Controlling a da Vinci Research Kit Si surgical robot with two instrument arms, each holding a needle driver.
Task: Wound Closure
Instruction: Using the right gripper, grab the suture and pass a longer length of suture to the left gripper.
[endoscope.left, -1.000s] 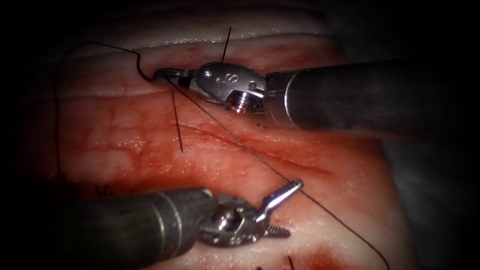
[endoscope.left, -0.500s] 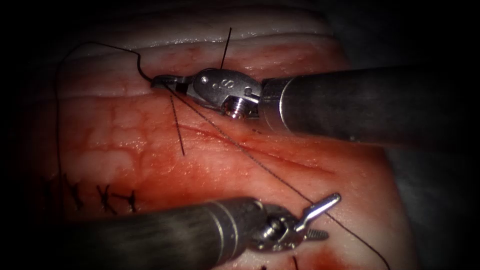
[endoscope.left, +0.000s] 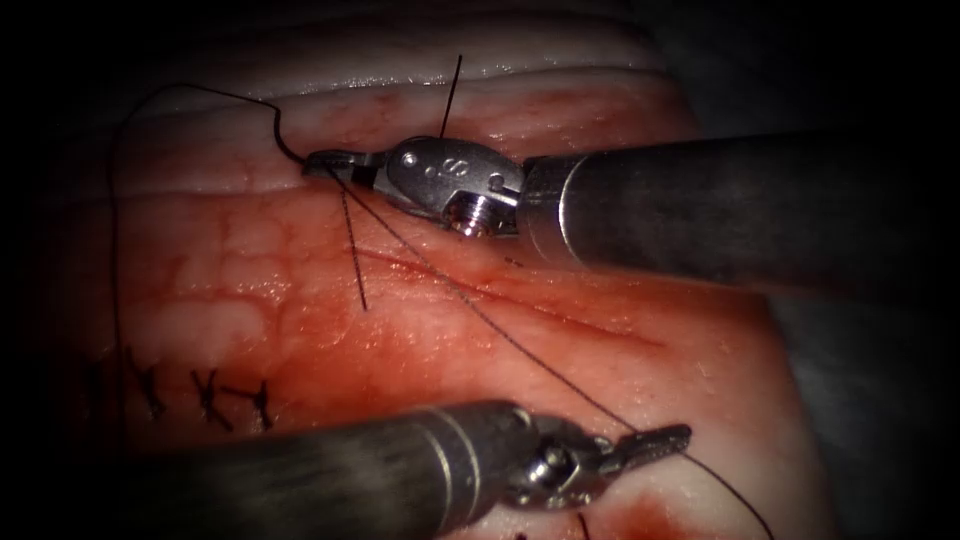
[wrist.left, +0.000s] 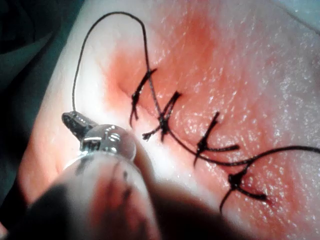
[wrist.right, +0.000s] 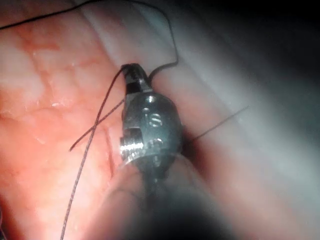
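Jaws, right arm's steel needle driver (endoscope.left: 325, 163): closed on the thin black suture thread (endoscope.left: 520, 352) at the upper edge of the pale pink pork-belly tissue (endoscope.left: 250, 300), above the cut. Jaws, left arm's steel needle driver (endoscope.left: 655, 440): closed together on the same thread, below the cut. No needle is held by either tool.

Endoscope view. Cut (endoscope.left: 560, 315): a shallow red line slanting across the tissue between the two tools. Thread: one strand runs from the right tool's tip diagonally across the cut to the left tool's tip, then trails on past it. A second strand leaves the right tool's tip, arcs over the upper tissue edge and drops down the far left of the cut. Short loose thread end (endoscope.left: 354, 250): hangs from the right tool's tip toward the cut. Another short end (endoscope.left: 453, 92) stands up behind the right tool's wrist. Dark knotted stitches (endoscope.left: 205, 395): a row left of the cut's open stretch, just above the left tool's shaft. Red fluid (endoscope.left: 640, 515): a patch on the tissue beneath the left tool's tip.

Left wrist view. Left tool (wrist.left: 75, 121): tip pinched on the thread (wrist.left: 82, 55), which loops up and runs back along a row of four knotted stitches (wrist.left: 165, 117).

Right wrist view. Right tool (wrist.right: 132, 75): tip clamped on thread (wrist.right: 87, 150); two strands cross just beside it over the tissue (wrist.right: 45, 100).
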